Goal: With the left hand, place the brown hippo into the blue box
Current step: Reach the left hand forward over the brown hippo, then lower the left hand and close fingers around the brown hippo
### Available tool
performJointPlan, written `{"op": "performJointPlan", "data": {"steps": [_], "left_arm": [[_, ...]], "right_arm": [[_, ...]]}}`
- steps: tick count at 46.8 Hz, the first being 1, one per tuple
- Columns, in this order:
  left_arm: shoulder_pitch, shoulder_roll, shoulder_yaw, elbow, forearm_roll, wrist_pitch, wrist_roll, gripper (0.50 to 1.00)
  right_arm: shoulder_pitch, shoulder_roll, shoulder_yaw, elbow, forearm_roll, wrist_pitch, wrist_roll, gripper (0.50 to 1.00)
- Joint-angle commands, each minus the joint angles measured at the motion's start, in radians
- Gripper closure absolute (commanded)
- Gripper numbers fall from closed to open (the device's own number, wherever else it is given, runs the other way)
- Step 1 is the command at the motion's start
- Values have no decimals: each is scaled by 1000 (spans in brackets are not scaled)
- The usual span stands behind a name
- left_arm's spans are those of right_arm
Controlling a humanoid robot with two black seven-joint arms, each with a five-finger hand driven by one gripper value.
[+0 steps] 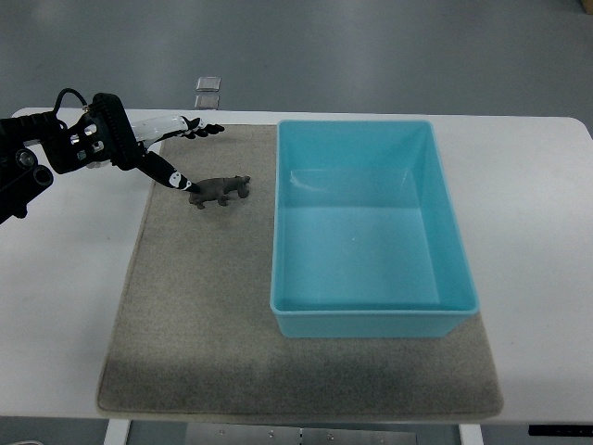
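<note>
A small brown hippo (220, 191) stands on the grey mat (195, 306), left of the blue box (371, 315). My left hand (181, 153) comes in from the left edge, its fingers spread. One fingertip (180, 182) reaches down close to the hippo's rear end, while other fingers (199, 129) point right along the mat's far edge. The hand holds nothing. The blue box is empty and sits on the right half of the mat. No right arm shows.
The mat lies on a white table (65, 306). Two small square grey items (208, 91) sit on the floor beyond the table's far edge.
</note>
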Motion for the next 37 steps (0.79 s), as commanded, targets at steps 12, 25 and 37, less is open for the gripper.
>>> {"op": "performJointPlan", "data": {"steps": [12,25,37], "left_arm": [[8,9,7,-33,18,1,-4,551],[23,8,17,-33,62,67,3,557],[24,5,18,-35,62,72,7,557]], "right_arm": [[-1,0,0,0,0,0,0,564],[-1,0,0,0,0,0,0,564],[-1,0,0,0,0,0,0,564]]}}
